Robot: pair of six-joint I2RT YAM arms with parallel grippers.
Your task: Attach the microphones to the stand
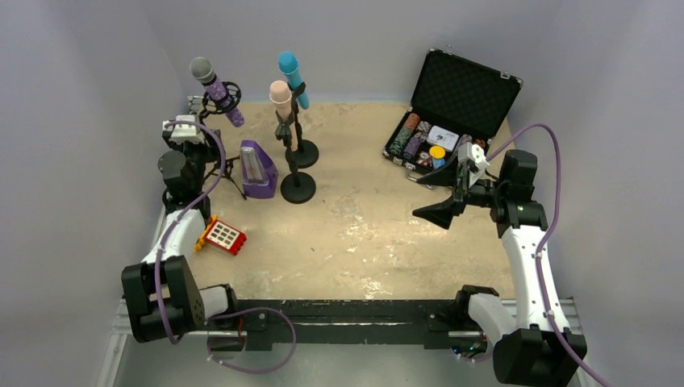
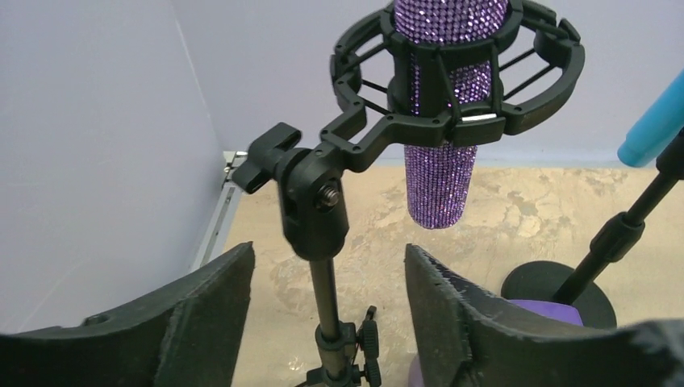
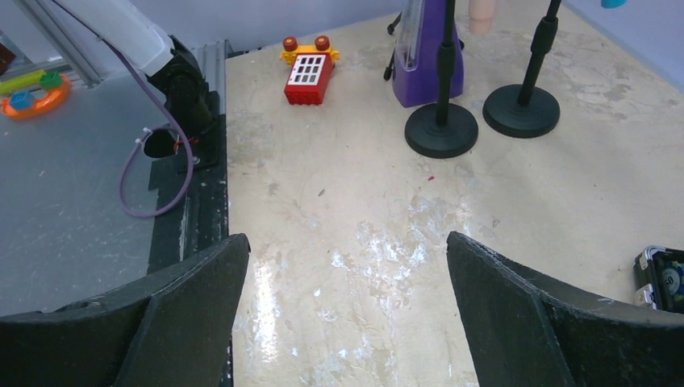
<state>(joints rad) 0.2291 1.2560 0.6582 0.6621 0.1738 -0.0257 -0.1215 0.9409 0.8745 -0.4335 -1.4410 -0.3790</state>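
Observation:
The glittery purple microphone [image 1: 216, 90] sits in a black shock mount [image 2: 452, 89] on a thin tripod stand [image 2: 327, 298] at the back left; its body shows in the left wrist view [image 2: 440, 161]. The turquoise microphone [image 1: 290, 74] and the peach-pink microphone [image 1: 281, 97] each stand in a clip on a round-based stand [image 1: 298, 187]. My left gripper [image 1: 198, 133] is open, with its fingers either side of the tripod pole and not touching it [image 2: 328, 251]. My right gripper [image 1: 440, 214] is open and empty over bare table [image 3: 347, 242].
A purple metronome [image 1: 258, 169] stands beside the stands. A red toy phone [image 1: 223, 235] lies at the left front. An open black case [image 1: 464, 93] of poker chips sits at the back right. Grey walls enclose the table.

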